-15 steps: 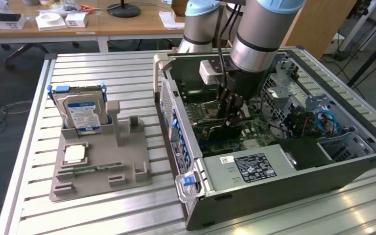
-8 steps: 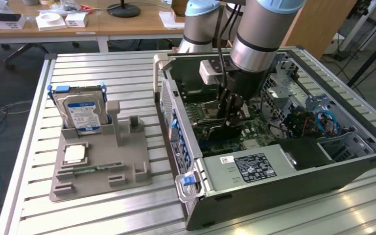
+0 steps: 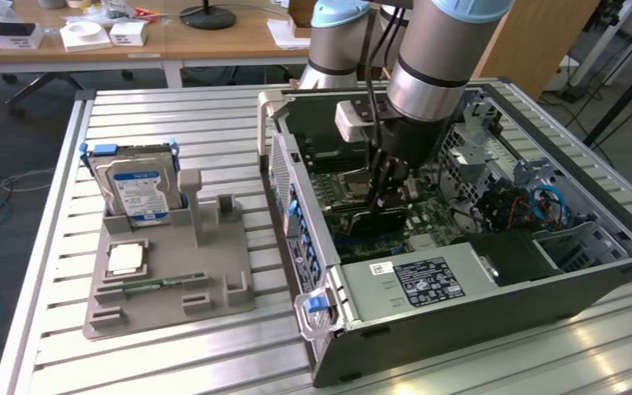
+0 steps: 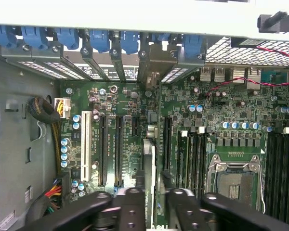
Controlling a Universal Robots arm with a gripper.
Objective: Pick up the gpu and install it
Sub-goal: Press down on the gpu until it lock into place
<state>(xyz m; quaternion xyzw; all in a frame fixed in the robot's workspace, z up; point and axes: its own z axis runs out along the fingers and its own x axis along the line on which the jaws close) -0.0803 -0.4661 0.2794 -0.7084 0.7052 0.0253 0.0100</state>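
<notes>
Inside the open PC case point(image 3: 459, 329), over the motherboard point(image 4: 130, 110), you've got the gripper point(image 4: 154, 197), with the arm reaching straight down from above. The gpu point(image 4: 150, 163) stands on edge directly under it, in line with its middle. From the wrist view you see the card edge-on, with white NVIDIA lettering readable along it. It runs parallel to a long black slot point(image 4: 166, 139) just beside it, with two more black slots point(image 4: 111, 149) and a white slot point(image 4: 86, 144) on its other side. Its far end points at the row of blue clips point(image 4: 100, 38) on the case wall. You can't tell whether the card is seated or just above the board. The gripper straddles the card closely, but you can't tell if it's clamped on it or just clear of it. The CPU socket point(image 4: 236, 180) sits near, past the RAM slots.

On the exterior view's left, well apart from the case, a grey fixture tray point(image 3: 217, 288) holds a hard drive point(image 3: 138, 191) with a blue label, upright, a silver chip point(image 3: 127, 259) lying flat and a green RAM stick point(image 3: 151, 285). Everything rests on the slatted metal table point(image 3: 184, 362)
</notes>
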